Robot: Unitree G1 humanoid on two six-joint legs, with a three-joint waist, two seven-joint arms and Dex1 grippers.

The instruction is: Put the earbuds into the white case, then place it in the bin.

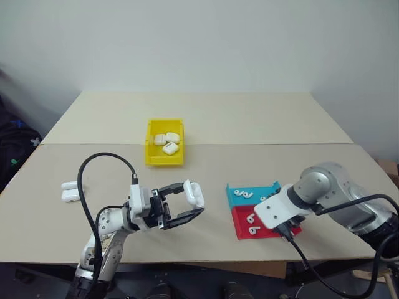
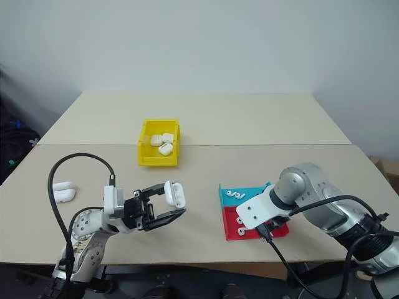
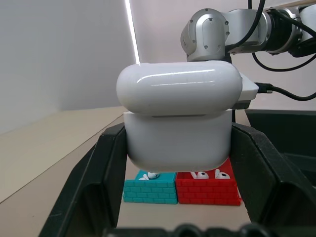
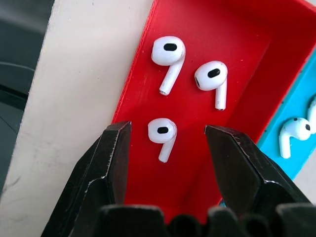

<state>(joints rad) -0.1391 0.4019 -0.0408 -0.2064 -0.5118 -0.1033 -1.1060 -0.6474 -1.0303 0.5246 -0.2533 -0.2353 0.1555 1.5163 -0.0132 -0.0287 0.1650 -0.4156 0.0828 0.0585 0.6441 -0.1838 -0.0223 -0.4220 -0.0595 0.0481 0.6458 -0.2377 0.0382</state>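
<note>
My left gripper [image 1: 194, 200] is shut on a white case [image 1: 195, 194] and holds it above the table, left of the tray. In the left wrist view the case [image 3: 177, 123] sits clamped between the two black fingers [image 3: 101, 173], lid uppermost. My right gripper [image 4: 168, 132] points down into the red half of the tray [image 4: 247, 29] and stands open. One earbud [image 4: 162, 134] lies between its fingertips, untouched. Two more earbuds [image 4: 168, 59] lie beyond it, and others rest in the blue half. The yellow bin [image 1: 164, 161] stands mid-table.
The bin holds three white cases [image 1: 169, 142]. One more case lies open on the table at the far left. The blue-and-red tray [image 1: 244, 199] sits near the front right, partly under my right wrist. A seam runs across the table under the bin.
</note>
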